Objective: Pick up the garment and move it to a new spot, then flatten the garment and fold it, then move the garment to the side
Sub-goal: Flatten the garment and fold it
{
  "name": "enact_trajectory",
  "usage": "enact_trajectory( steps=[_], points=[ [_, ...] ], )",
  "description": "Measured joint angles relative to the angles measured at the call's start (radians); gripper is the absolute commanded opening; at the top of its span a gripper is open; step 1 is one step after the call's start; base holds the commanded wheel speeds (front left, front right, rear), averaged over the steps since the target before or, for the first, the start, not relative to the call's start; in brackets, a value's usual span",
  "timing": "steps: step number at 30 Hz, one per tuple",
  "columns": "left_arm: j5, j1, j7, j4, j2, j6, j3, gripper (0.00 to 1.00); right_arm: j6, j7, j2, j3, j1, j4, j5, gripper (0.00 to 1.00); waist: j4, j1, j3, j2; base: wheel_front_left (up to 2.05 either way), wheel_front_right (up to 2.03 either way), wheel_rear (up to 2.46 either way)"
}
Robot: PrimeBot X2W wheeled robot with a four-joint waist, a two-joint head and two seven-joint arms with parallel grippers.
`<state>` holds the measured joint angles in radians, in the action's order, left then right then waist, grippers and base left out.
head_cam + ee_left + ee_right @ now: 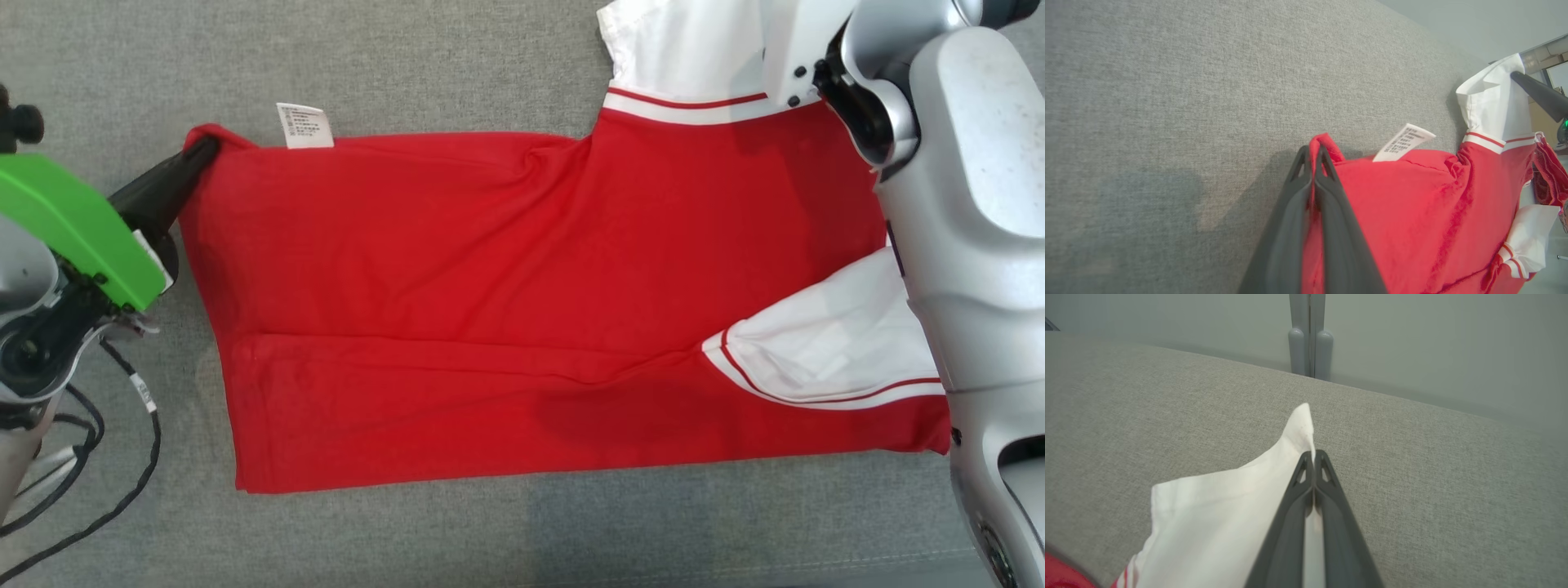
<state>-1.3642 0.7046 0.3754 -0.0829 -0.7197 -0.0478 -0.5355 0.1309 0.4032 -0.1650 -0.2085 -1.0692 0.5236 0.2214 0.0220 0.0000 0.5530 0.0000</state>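
A: The left gripper [202, 153] is pinching shut on the shirt's [531, 310] far hem corner, beside the label [304, 125].

B: And the right gripper [1314, 457]?

A: It's clamping closed on the tip of the white sleeve [1216, 514].

B: How is it handling?

A: I'm judging it light, soft and limp, so corners and seams are looking like the best holds. It's lying flat on the grey surface [490, 539], its long axis running left to right, with the hem pointing left and the sleeves right.
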Motion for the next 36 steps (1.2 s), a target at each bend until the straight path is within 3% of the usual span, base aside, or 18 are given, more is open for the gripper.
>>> enact_trajectory(
  steps=[6, 13, 26, 32, 36],
  points=[
    [-0.051, -0.088, -0.051, 0.032, -0.016, -0.016, 0.053, 0.00, 0.000, 0.001, -0.070, -0.027, 0.090, -0.126, 0.099, 0.00, -0.017, 0.0000, -0.046, 0.0000, 0.00, 0.00, 0.00],
    [-0.089, -0.146, -0.079, 0.055, -0.020, -0.042, 0.089, 0.00, 0.000, 0.015, -0.126, -0.002, 0.174, -0.207, 0.138, 0.00, -0.034, 0.0000, -0.087, 0.0000, 0.00, 0.00, 0.00],
    [-0.063, -0.186, -0.124, 0.050, -0.031, -0.061, 0.091, 0.00, 0.000, -0.001, -0.124, 0.026, 0.260, -0.288, 0.152, 0.00, -0.060, 0.0000, -0.123, 0.0000, 0.00, 0.00, 0.00],
    [-0.034, -0.302, -0.196, 0.144, -0.058, -0.062, 0.096, 0.00, 0.000, -0.009, -0.150, 0.029, 0.416, -0.444, 0.193, 0.00, -0.067, 0.0000, -0.152, 0.0000, 0.00, 0.00, 0.00],
    [-0.026, -0.439, -0.276, 0.256, -0.084, -0.086, 0.124, 0.00, 0.000, -0.013, -0.153, 0.066, 0.588, -0.597, 0.217, 0.00, -0.086, 0.0000, -0.162, 0.0000, 0.00, 0.00, 0.00]
  ],
)
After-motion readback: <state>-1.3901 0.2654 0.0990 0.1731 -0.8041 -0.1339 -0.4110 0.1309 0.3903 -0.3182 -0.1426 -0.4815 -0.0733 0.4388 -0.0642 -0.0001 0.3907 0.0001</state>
